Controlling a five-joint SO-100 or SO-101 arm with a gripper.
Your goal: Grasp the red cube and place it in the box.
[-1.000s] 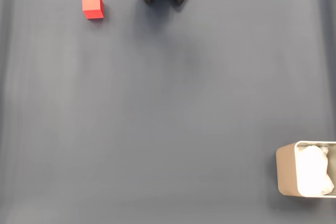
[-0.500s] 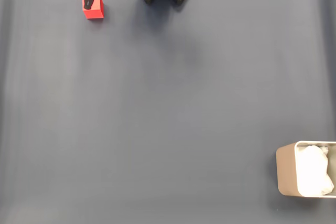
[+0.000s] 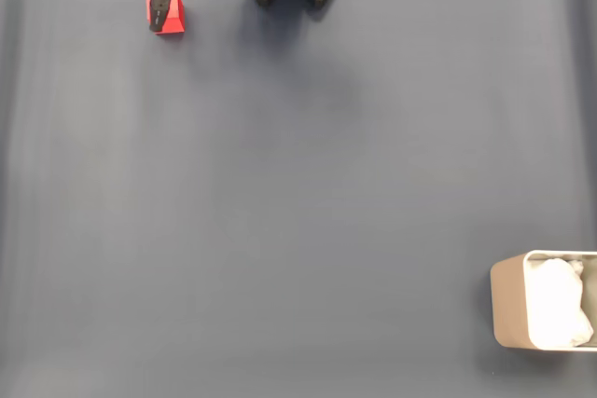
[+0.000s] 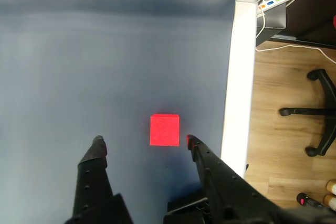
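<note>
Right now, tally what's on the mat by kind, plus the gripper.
Red cube: 1
Box: 1
Gripper: 1, open, above the cube
Total: 3

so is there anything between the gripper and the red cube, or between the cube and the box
Nothing visible. In the wrist view the open gripper hangs over bare mat, with the red cube just ahead of its fingertips. In the fixed view the mat between the cube and the box at the lower right is bare.
</note>
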